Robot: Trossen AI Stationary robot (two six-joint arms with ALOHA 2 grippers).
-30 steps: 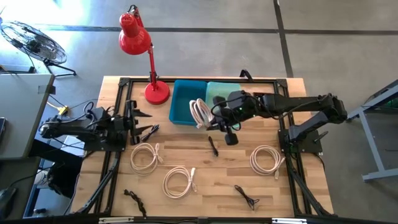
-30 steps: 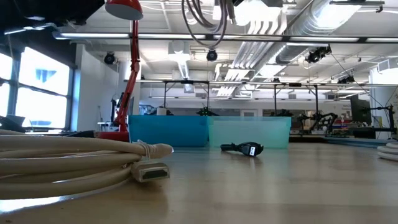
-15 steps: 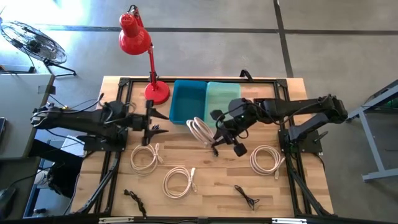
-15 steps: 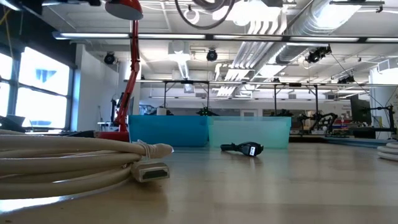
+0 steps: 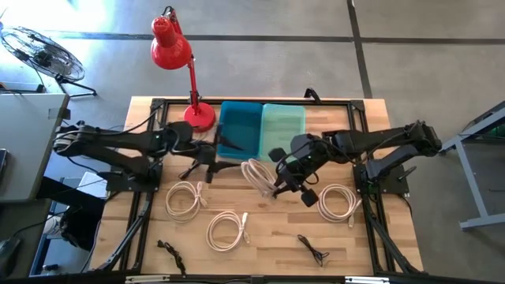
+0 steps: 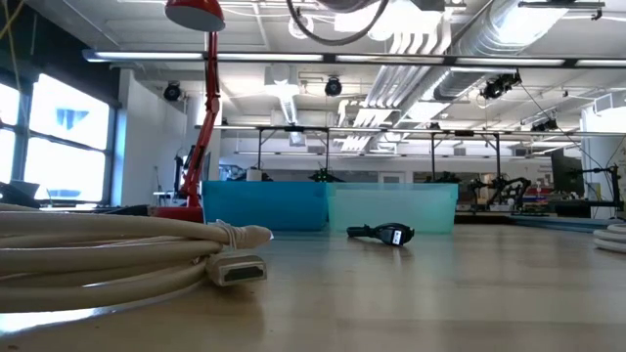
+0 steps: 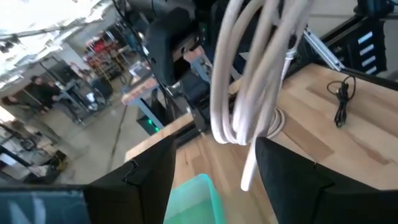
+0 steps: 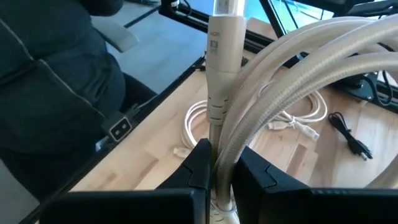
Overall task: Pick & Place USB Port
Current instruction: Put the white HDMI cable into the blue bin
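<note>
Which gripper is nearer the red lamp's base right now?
Left. The left gripper hangs open over the blue bin, just beside the lamp base. The right gripper, shut on a coiled cable, is farther off, past the bins over the table's middle.

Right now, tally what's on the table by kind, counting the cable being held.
White cable coils: 4, one held in the right hand, the rest at
Black cables: 4
Bins: 2
Lamp: 1
Total: 11
</note>
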